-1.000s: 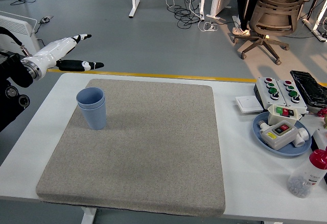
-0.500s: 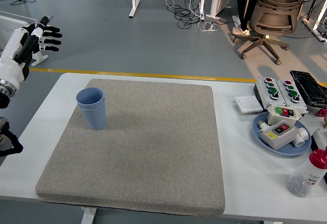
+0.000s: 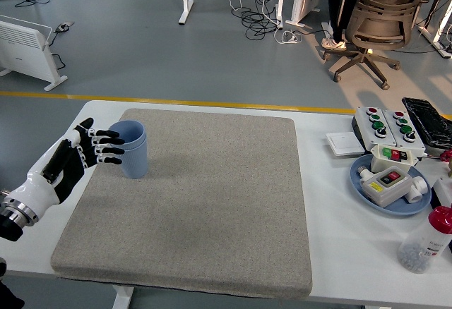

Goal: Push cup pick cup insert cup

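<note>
Left hand (image 3: 76, 159) open, fingers extended, fingertips beside stacked blue cups (image 3: 131, 148) near mat's (image 3: 212, 203) far-left corner.

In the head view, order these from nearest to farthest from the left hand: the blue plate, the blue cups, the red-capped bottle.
1. Blue cups, just right of the left hand, on the mat's left.
2. Blue plate, far right of the table.
3. Red-capped bottle, right near corner.

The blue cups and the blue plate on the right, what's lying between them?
In the head view, only the bare grey mat and a strip of white table lie between the blue cups and the blue plate; nothing stands there.
</note>
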`<state>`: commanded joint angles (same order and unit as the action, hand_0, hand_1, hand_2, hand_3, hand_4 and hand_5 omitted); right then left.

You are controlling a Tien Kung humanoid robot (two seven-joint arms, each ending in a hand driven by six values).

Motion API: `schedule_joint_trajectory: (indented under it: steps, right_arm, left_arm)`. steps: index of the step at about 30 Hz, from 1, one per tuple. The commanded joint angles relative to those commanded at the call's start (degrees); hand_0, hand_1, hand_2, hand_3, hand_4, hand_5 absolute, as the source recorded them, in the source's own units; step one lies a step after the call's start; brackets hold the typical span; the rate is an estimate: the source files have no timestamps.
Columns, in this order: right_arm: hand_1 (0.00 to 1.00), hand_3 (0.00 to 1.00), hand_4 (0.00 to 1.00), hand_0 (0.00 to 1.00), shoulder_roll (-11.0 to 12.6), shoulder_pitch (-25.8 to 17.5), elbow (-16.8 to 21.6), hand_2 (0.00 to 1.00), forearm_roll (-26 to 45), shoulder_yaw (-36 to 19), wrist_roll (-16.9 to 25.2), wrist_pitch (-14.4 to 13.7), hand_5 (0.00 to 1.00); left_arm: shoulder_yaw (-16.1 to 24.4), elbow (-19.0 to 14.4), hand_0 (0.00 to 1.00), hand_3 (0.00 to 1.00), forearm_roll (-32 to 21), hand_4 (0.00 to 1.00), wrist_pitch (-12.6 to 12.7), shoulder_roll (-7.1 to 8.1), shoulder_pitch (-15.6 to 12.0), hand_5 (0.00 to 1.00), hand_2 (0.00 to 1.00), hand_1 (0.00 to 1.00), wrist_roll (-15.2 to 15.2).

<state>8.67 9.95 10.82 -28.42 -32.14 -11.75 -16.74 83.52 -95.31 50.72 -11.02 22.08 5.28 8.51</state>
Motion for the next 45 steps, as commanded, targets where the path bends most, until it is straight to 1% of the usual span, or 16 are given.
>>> schedule_joint_trajectory:
  steps: [1,6,7,12,13,18,19,22,24,25,27,30,31,36,37,45]
  right_arm:
    - [0.613,0.579,0.135,0.668,-0.1,0.0,0.0,0.624,-0.4,-0.3,-0.1,0.1,0.477]
    - [0.613,0.579,0.135,0.668,-0.3,-0.1,0.0,0.624,-1.3,-0.8,-0.4,0.3,0.477]
    - [0.613,0.579,0.135,0.669,-0.3,-0.1,0.0,0.624,-1.3,-0.8,-0.4,0.3,0.480]
    - [0.613,0.579,0.135,0.669,-0.4,-0.1,0.0,0.624,-2.1,-1.3,-0.6,0.3,0.480]
    - [0.611,0.579,0.134,0.668,-0.4,-0.2,0.0,0.624,-2.1,-1.3,-0.6,0.3,0.480]
    - [0.611,0.579,0.134,0.668,-0.3,-0.2,0.0,0.624,-0.6,-0.4,-0.3,0.2,0.480]
    - [0.611,0.579,0.134,0.668,-0.2,-0.2,0.0,0.624,-0.3,-0.2,-0.2,0.2,0.480]
    - [0.611,0.579,0.134,0.668,-0.3,-0.2,-0.1,0.624,-0.5,-0.4,-0.3,0.2,0.480]
    - [0.611,0.579,0.134,0.668,-0.3,-0.2,-0.1,0.624,-0.6,-0.5,-0.3,0.2,0.480]
    - [0.611,0.579,0.133,0.668,-0.3,-0.2,-0.1,0.624,-0.6,-0.5,-0.3,0.2,0.480]
    - [0.611,0.579,0.133,0.668,-0.4,-0.1,-0.1,0.624,-0.6,-0.5,-0.3,0.2,0.480]
    - [0.611,0.579,0.133,0.668,-0.3,0.0,-0.1,0.624,-0.5,-0.3,-0.3,0.3,0.480]
    - [0.611,0.579,0.131,0.669,-0.3,0.0,-0.1,0.624,-0.4,-0.2,-0.3,0.3,0.481]
    - [0.611,0.579,0.131,0.669,-0.2,0.2,-0.1,0.624,0.0,0.1,-0.1,0.3,0.481]
    - [0.611,0.579,0.131,0.669,-0.1,0.3,-0.1,0.624,0.3,0.3,0.0,0.2,0.482]
    - [0.611,0.579,0.130,0.669,-0.1,0.8,-0.2,0.624,1.3,0.9,0.4,0.1,0.484]
  left_arm:
    - [-0.1,-0.1,0.627,0.631,0.1,0.666,-0.6,-0.31,-0.2,0.998,0.670,0.678,0.1]
    - [-0.4,0.0,0.627,0.631,0.3,0.666,-2.4,-0.15,-0.8,0.998,0.670,0.678,0.7]
    - [-0.4,0.0,0.661,0.641,0.3,0.661,-2.4,-0.15,-0.8,0.998,0.679,0.689,0.7]
    - [0.5,0.2,0.661,0.641,0.3,0.661,-2.3,-0.34,-1.6,0.998,0.679,0.689,0.6]
    - [0.5,0.2,0.627,0.643,0.3,0.653,-2.3,-0.36,-1.7,0.998,0.686,0.691,0.5]
    - [0.7,0.8,0.627,0.643,0.8,0.653,-1.4,-0.61,-1.9,0.998,0.686,0.691,0.3]
    - [0.6,0.9,0.592,0.643,0.9,0.656,-1.2,-0.64,-1.8,0.998,0.687,0.687,0.3]
    - [0.4,1.2,0.592,0.643,0.9,0.656,-0.5,-0.77,-1.7,0.998,0.687,0.687,0.1]
    - [0.1,1.5,0.592,0.643,0.6,0.656,1.1,-0.93,-1.7,0.998,0.687,0.687,-0.7]
    - [-0.2,1.6,0.631,0.674,0.2,0.666,2.0,-0.99,-1.7,0.998,0.723,0.725,-1.4]
    - [-0.9,2.1,0.631,0.674,-2.2,0.666,6.4,-1.27,-1.8,0.998,0.723,0.725,-4.4]
    - [-0.4,3.4,0.631,0.674,-5.9,0.666,13.0,-2.27,-2.3,0.998,0.723,0.725,-8.2]
    - [-0.3,3.5,0.952,0.968,-6.4,0.685,14.2,-2.39,-2.4,0.998,0.998,0.958,-8.6]
    - [-0.1,5.2,0.952,0.968,-13.5,0.685,15.6,-3.03,-3.5,0.998,0.998,0.958,-10.3]
    - [-0.2,5.6,0.962,0.998,-14.7,0.685,16.1,-3.27,-3.5,0.998,0.998,0.968,-10.7]
    - [-0.3,6.5,0.958,0.998,-15.2,0.684,16.2,-3.76,-2.9,0.998,0.998,0.970,-11.1]
